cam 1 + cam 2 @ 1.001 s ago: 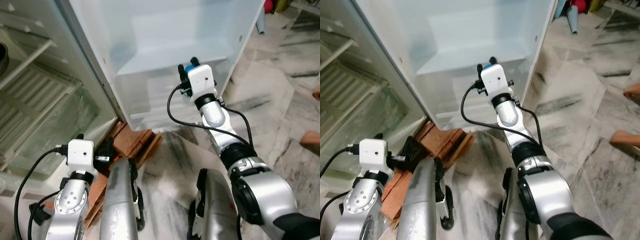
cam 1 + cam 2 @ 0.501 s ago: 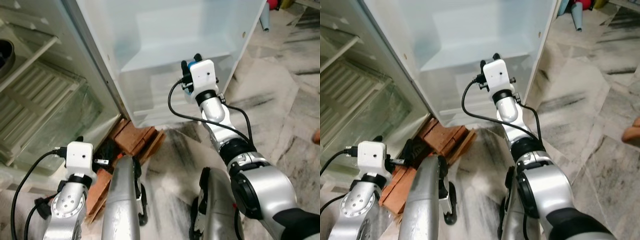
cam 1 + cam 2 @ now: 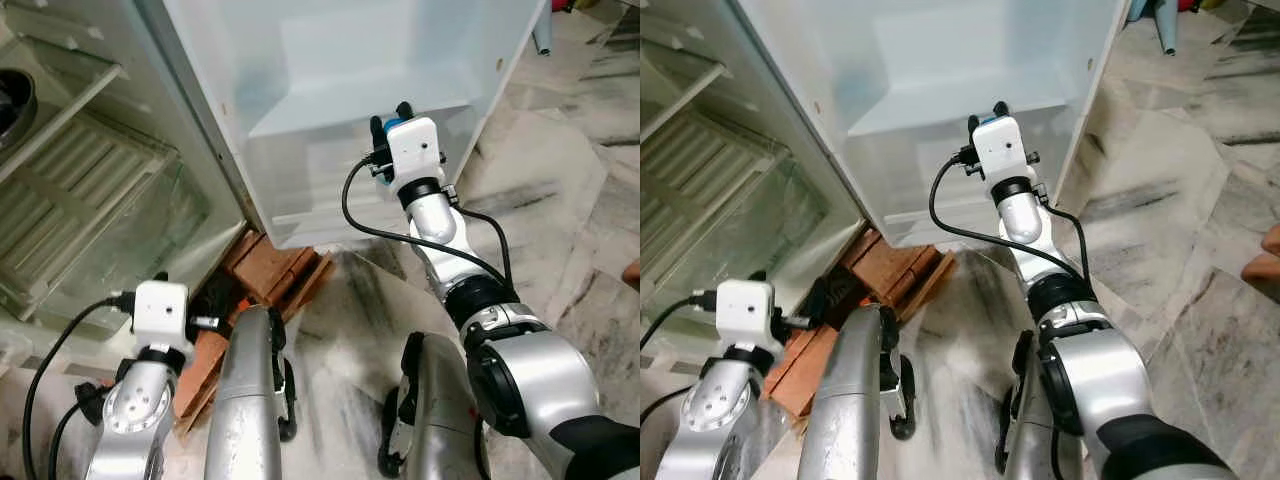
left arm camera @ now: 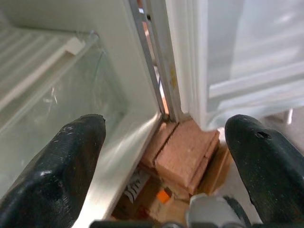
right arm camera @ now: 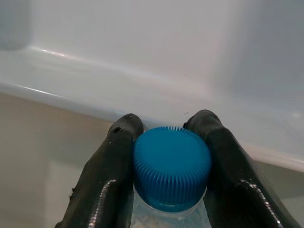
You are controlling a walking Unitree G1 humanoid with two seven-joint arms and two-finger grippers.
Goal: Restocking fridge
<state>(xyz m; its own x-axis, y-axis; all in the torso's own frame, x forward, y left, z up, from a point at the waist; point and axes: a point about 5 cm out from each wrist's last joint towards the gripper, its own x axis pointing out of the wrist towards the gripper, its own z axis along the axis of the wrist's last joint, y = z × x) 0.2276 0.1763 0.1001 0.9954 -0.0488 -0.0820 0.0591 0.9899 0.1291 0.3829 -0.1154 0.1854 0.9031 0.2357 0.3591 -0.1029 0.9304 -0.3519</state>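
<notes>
i have the right tool [image 5: 171, 142] clamped on a bottle [image 5: 172, 202], its two black fingers [image 5: 110, 171] pinching just under the blue cap [image 5: 172, 167]. from the right wrist view the bottle hangs straight down from the tool, so its long axis runs upright, across the way the fingers point and not in line with it. i can see only the cap and a sliver of clear neck; the body below is hidden.

what the next move turns on is the door shelf [image 3: 350, 115] of the open fridge door [image 3: 330, 60]. it lies directly ahead of the right tool, and the pale shelf lip [image 5: 118, 90] crosses just beyond the cap. in the head views the tool [image 3: 390, 122] sits right at the front edge of that shelf, cap about level with its top. i judge the bottle must travel forward and then down to seat behind the lip, staying upright. whether its base already clears the lip i cannot tell, so that is the risk i would watch.

the right arm is plainly the nearer one. the left tool [image 4: 161, 156] hangs low, well away from the door shelf, fingers spread wide and holding nothing, pointed at the foot of the fridge where bricks [image 4: 183, 154] prop the cabinet beside the glass drawer [image 4: 61, 123].
</notes>
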